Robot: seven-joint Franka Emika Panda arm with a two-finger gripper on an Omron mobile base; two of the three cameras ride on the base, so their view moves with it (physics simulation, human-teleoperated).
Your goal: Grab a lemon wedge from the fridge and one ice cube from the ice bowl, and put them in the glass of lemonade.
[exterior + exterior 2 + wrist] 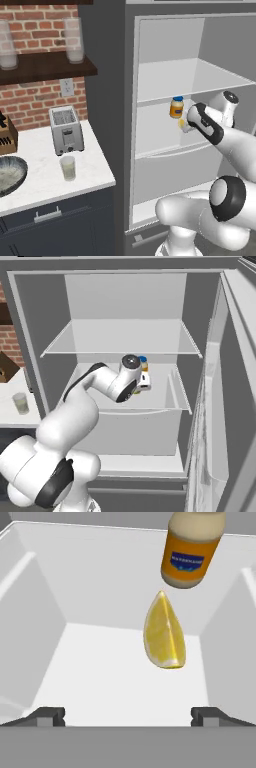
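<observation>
Yellow lemon wedge [164, 634] ahead of spread hand [128, 716], apparently untouched; orange jar [190, 549] just beyond.

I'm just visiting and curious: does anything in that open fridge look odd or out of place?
Nothing is spilled or broken. The fridge stands open, holding just a lemon wedge loose on the middle shelf beside an orange jar. The hand is open just short of the wedge.

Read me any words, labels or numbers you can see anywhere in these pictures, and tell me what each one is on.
Jar: a blue label with a line of pale lettering, too blurred to read.
Toaster, knife block, lemonade glass, shelf glasses, fridge, lemon wedge: no text visible.
Nothing else carries readable writing.
</observation>
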